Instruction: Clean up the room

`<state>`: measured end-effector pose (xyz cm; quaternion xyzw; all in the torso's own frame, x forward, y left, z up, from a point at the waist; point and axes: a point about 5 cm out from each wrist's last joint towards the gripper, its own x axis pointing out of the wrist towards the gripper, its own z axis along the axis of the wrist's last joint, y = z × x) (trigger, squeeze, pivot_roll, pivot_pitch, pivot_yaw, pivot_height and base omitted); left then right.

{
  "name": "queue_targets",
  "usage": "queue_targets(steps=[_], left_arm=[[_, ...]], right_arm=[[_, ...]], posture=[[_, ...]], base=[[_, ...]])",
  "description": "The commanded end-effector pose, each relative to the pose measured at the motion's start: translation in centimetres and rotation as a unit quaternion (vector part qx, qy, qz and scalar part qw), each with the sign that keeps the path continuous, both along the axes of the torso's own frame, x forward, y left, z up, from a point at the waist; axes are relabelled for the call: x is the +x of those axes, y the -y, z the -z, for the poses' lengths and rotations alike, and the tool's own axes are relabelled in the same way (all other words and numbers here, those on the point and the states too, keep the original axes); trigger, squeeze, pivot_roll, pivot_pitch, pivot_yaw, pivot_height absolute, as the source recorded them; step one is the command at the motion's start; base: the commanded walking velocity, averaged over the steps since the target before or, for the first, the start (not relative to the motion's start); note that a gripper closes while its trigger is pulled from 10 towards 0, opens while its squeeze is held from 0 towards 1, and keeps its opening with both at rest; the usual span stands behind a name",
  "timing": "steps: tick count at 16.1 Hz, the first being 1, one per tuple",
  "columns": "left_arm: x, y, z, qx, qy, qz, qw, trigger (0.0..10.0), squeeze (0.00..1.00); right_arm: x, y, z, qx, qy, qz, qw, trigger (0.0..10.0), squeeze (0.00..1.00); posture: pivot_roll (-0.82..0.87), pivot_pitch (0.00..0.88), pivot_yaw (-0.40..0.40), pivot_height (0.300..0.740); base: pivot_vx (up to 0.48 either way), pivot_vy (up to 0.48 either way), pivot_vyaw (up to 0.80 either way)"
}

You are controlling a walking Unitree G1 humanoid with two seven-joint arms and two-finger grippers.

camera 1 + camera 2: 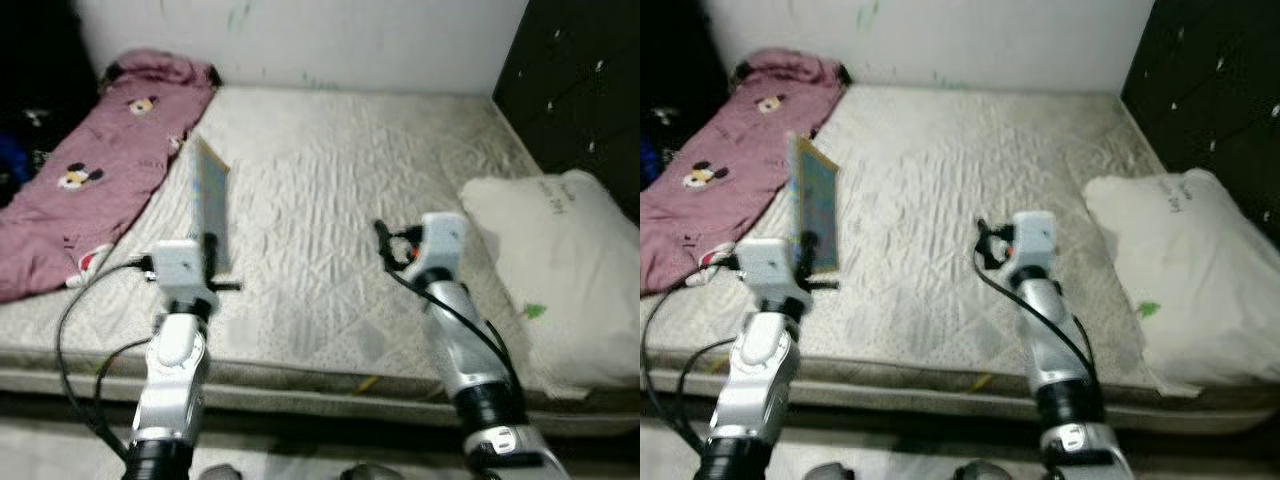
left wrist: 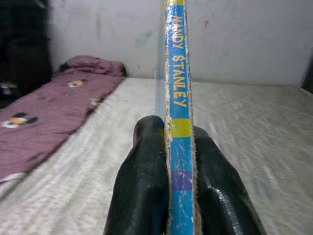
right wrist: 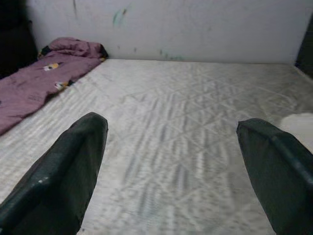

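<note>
Head view: my left gripper (image 1: 209,243) pinches a thin blue hardcover book (image 1: 211,208) upright above the bare white quilted mattress (image 1: 330,200), maroon cartoon-print blanket (image 1: 95,170) alongside. Left wrist: fingers (image 2: 142,191) clamp its spine. Right wrist: right gripper (image 3: 171,161) spread wide over mattress.

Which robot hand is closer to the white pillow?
The right. The right gripper hangs open over the mattress beside the pillow; the left gripper, holding a book, is farther, near the pink blanket.

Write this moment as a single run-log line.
left gripper: shut on book, upright over mattress | right gripper: open, empty | blanket, pillow on mattress
</note>
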<state>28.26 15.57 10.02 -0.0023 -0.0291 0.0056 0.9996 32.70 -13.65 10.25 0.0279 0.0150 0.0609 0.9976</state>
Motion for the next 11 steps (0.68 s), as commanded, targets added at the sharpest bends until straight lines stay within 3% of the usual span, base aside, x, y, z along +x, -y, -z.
queue_targets(steps=[1,7,10,11], left_arm=[[0.28,-0.38,-1.1,0.002,0.025,-0.004,1.0,10.0,0.0],[0.31,-0.29,-1.11,0.001,0.025,-0.003,1.0,10.0,0.0],[0.36,-0.29,-1.07,-0.004,0.025,-0.009,1.0,10.0,0.0],[0.48,-0.33,-0.85,0.012,0.016,-0.019,1.0,10.0,0.0]], right_arm=[[0.12,-0.59,-0.13,0.003,0.001,-0.008,1.0,10.0,0.0],[0.15,-0.55,-0.11,0.003,0.001,-0.007,1.0,10.0,0.0],[0.16,-0.55,-0.12,0.002,0.0,-0.007,1.0,10.0,0.0],[0.15,-0.53,-0.1,0.002,0.0,-0.007,1.0,10.0,0.0]], posture=[[-0.05,0.004,-0.025,0.74],[-0.05,0.003,-0.025,0.74],[-0.05,0.003,-0.025,0.74],[-0.05,0.002,-0.025,0.74]], base=[[0.0,-0.292,0.0],[0.0,-0.298,0.0],[0.0,0.0,0.0],[0.0,0.0,0.0]])
